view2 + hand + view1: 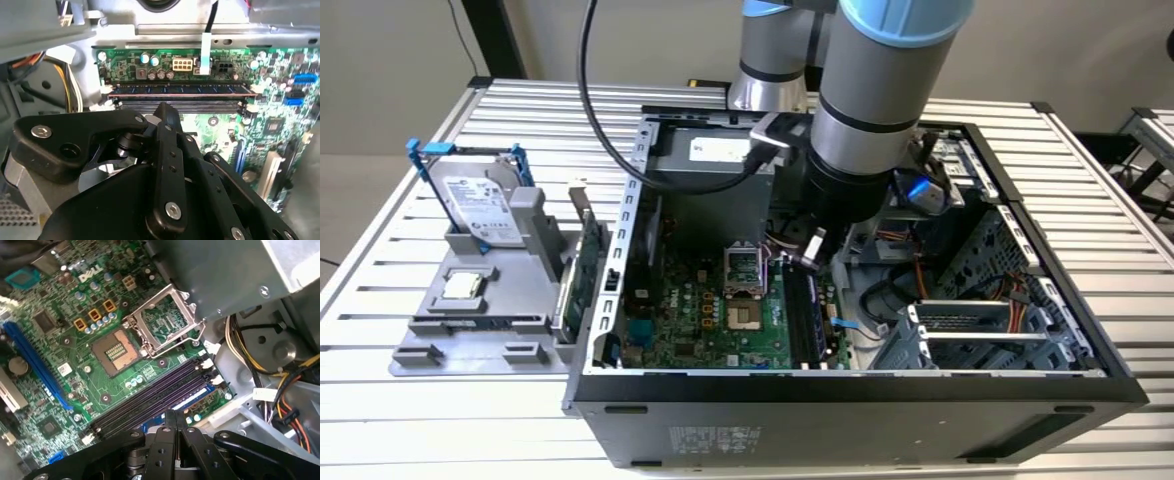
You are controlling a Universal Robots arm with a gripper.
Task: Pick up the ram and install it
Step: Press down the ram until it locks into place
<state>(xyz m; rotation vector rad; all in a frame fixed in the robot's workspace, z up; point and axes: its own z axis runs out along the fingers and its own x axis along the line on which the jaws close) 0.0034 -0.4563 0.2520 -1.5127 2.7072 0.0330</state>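
Note:
The ram [180, 90] is a long bluish stick with dark chips, standing in one of the black motherboard slots [150, 400], the one farthest from the CPU socket. In the first wrist view its blue edge, the ram [192, 400], shows just ahead of the fingertips. My gripper [811, 255] hangs inside the open computer case over the slots. In both wrist views its black fingers [167, 125] are pressed together with nothing between them. The gripper [170, 416] tip is close above the ram; I cannot tell whether they touch.
The open CPU socket [740, 270] lies beside the slots. Cables [280, 395] and drive bays [987, 320] crowd the case at the exterior view's right. Outside the case, a grey fixture [480, 330] holds a hard drive [480, 205] and a green expansion card [587, 265].

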